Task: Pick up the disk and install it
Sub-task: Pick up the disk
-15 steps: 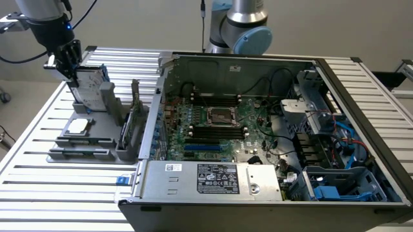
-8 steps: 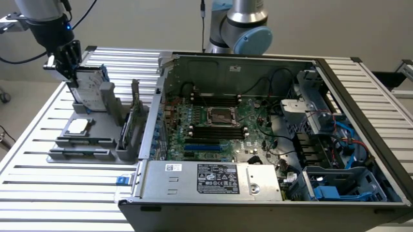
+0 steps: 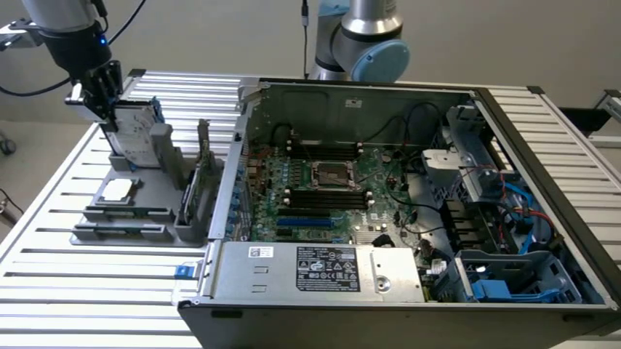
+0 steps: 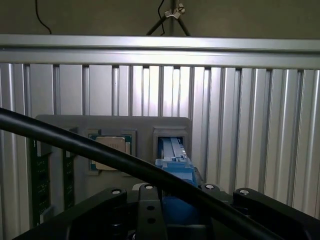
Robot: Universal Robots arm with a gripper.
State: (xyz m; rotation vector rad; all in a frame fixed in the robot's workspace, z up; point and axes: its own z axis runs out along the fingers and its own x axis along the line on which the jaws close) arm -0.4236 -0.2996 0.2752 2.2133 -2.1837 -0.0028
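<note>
The arm (image 3: 66, 29) hangs vertical, pincer (image 3: 105, 116) clamped on the upright disk (image 3: 142, 134) in the grey holder (image 3: 136, 218), 10 o'clock from the open case (image 3: 350, 98).

Disk (image 4: 174, 167) clamped between the jaws, far end in a grey holder (image 4: 145, 125). Chip (image 4: 116, 142) beyond the jaws, beside the disk. Black cable (image 4: 50, 134) crosses before them.

**Exterior view.** The disk (image 3: 142, 135) stands upright in a grey holder (image 3: 145, 215), whose slot hides its lower part. The print on the power supply (image 3: 321, 267) label is too small to read. The picture's lower edge cuts off the computer case (image 3: 388, 311).

**Wrist view.** A black cable (image 4: 75, 144) crosses the processor chip (image 4: 114, 150) and the disk, covering part of each.
</note>
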